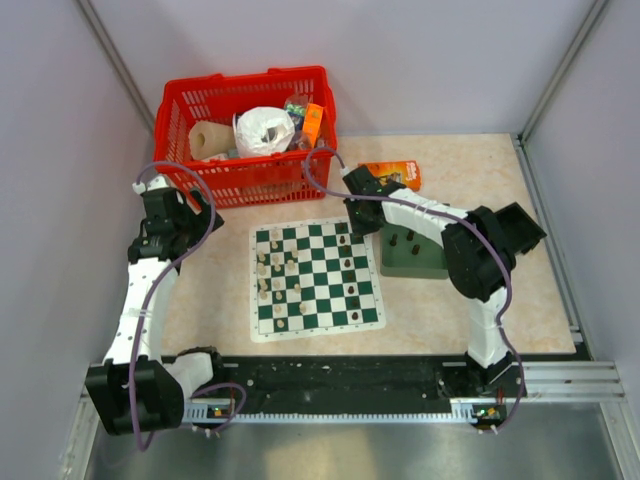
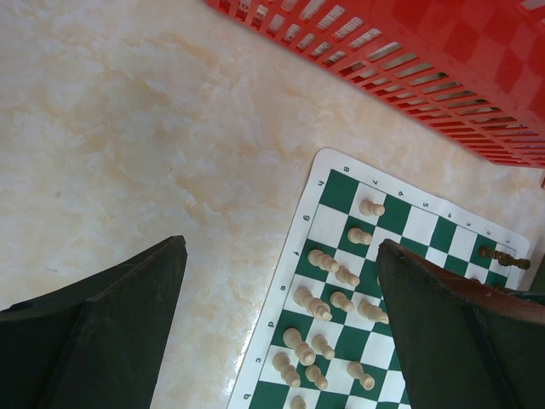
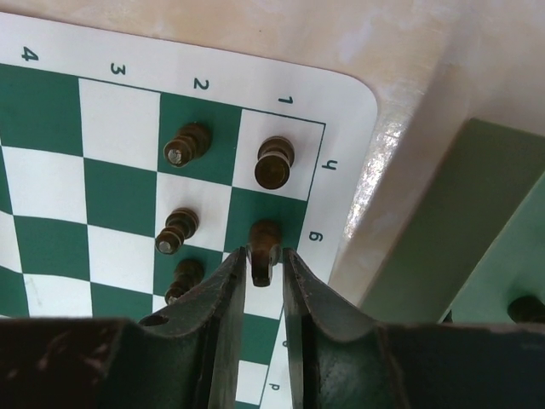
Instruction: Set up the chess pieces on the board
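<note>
Marbled table (image 3: 409,51) | wrist-only: right jaws release dark chessman (image 3: 266,243) at board (image 3: 111,111) edge

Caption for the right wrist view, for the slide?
Right gripper opening around a dark chessman standing near the board's corner, four other dark chessmen alongside, green tray at right.

Place: you are viewing a robot lab test cell.
Evidence: plain panel walls (image 1: 420,60); aluminium rail (image 1: 560,378); enclosed table (image 1: 470,320).

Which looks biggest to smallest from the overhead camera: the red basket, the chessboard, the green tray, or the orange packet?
1. red basket
2. chessboard
3. green tray, though it is partly covered
4. orange packet
</note>
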